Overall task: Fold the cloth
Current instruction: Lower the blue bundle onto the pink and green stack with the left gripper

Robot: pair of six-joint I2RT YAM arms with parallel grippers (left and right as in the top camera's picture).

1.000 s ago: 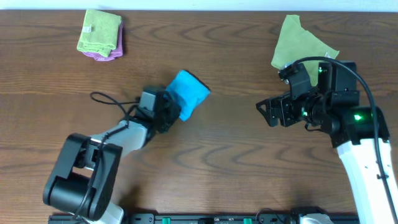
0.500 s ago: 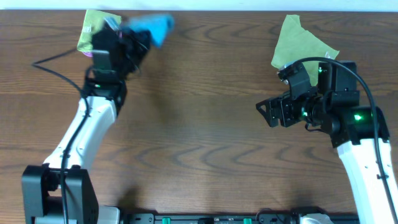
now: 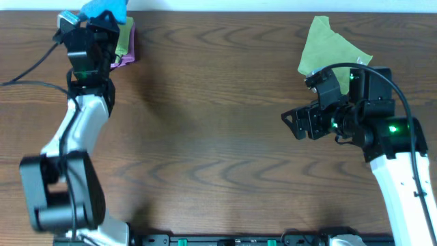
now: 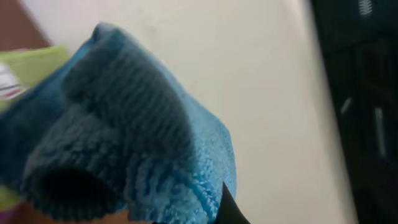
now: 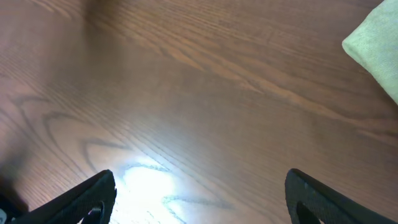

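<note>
We find the cloth (image 3: 106,8) bunched between the clamped left fingers (image 4: 230,211), with the green-and-purple stack (image 3: 125,44) just below them. The right fingers (image 5: 87,199) gape wide and hold nothing. We judge the folding done; only set-down is left.

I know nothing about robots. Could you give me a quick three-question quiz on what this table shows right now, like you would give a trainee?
1. What colour is the loose cloth lying near the right fingers?
2. True or false: the right fingers are shut on that loose cloth.
3. Where is the blue cloth?
A. Spread flat at the table's middle
B. Held in the left fingers, by the stacked cloths at the far left
C. Tucked under the right arm

Key: 1 green; 2 false, they stand open and hold nothing; 3 B.
</note>
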